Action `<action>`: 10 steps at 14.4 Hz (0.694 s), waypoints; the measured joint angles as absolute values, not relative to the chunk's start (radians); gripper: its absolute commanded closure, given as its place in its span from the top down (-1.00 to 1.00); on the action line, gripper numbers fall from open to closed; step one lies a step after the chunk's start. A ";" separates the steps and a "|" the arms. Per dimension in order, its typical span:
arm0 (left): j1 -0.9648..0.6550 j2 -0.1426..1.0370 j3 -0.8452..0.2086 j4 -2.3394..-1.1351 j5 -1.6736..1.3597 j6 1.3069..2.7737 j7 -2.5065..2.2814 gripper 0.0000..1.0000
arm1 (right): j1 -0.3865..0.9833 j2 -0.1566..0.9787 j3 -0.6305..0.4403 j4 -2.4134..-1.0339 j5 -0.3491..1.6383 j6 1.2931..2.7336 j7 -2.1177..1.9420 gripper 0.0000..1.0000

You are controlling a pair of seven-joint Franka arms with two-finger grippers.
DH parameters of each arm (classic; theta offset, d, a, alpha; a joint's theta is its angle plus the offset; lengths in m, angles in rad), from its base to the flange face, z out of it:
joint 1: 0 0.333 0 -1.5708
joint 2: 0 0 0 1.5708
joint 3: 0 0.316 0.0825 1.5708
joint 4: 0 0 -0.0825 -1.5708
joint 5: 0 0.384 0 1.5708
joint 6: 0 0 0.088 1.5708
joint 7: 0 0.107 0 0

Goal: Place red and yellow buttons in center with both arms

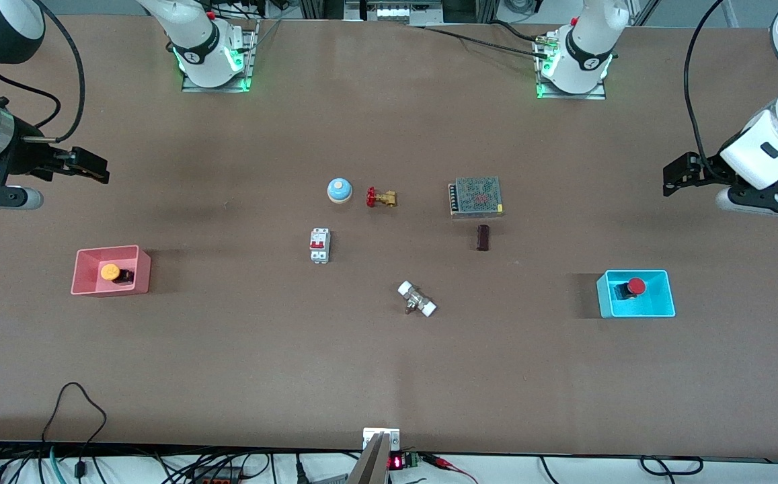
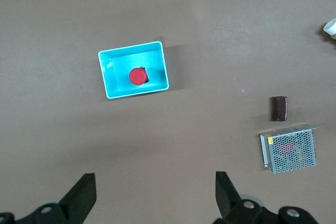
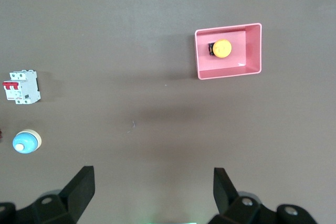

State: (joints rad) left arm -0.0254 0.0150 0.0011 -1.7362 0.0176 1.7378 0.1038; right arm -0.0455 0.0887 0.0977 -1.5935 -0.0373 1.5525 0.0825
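The yellow button (image 1: 111, 272) lies in the pink tray (image 1: 86, 286) toward the right arm's end of the table; it also shows in the right wrist view (image 3: 221, 49). The red button (image 1: 632, 288) lies in the cyan tray (image 1: 657, 306) toward the left arm's end; it also shows in the left wrist view (image 2: 137, 76). My right gripper (image 1: 93, 168) (image 3: 152, 171) is open and empty, up over bare table, apart from the pink tray. My left gripper (image 1: 674, 176) (image 2: 155, 177) is open and empty, up over bare table, apart from the cyan tray. The brown table center (image 1: 389, 249) holds several objects.
Around the center stand a blue bell (image 1: 339, 190), a brass valve with a red handwheel (image 1: 380, 197), a white circuit breaker (image 1: 319, 245), a mesh-topped power supply (image 1: 475, 196), a dark brown block (image 1: 483, 237) and a white-ended fitting (image 1: 417, 299).
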 measured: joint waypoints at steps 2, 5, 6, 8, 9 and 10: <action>-0.025 0.016 0.001 -1.736 0.018 1.738 0.104 1.00 | -0.045 0.089 0.098 -1.594 -0.037 1.553 0.083 1.00; -0.024 0.017 0.001 -1.736 0.018 1.738 0.104 1.00 | -0.046 0.091 0.097 -1.594 -0.037 1.553 0.083 1.00; -0.024 0.017 0.002 -1.736 0.018 1.738 0.104 1.00 | -0.047 0.092 0.095 -1.593 -0.037 1.556 0.083 1.00; -0.024 0.017 0.002 -1.736 0.018 1.738 0.104 1.00 | -0.048 0.096 0.092 -1.594 -0.037 1.569 0.082 1.00; -0.024 0.017 0.002 -1.736 0.018 1.738 0.104 1.00 | -0.050 0.098 0.091 -1.595 -0.037 1.580 0.082 1.00; -0.024 0.017 0.002 -1.736 0.018 1.738 0.104 1.00 | -0.051 0.101 0.090 -1.600 -0.037 1.593 0.082 1.00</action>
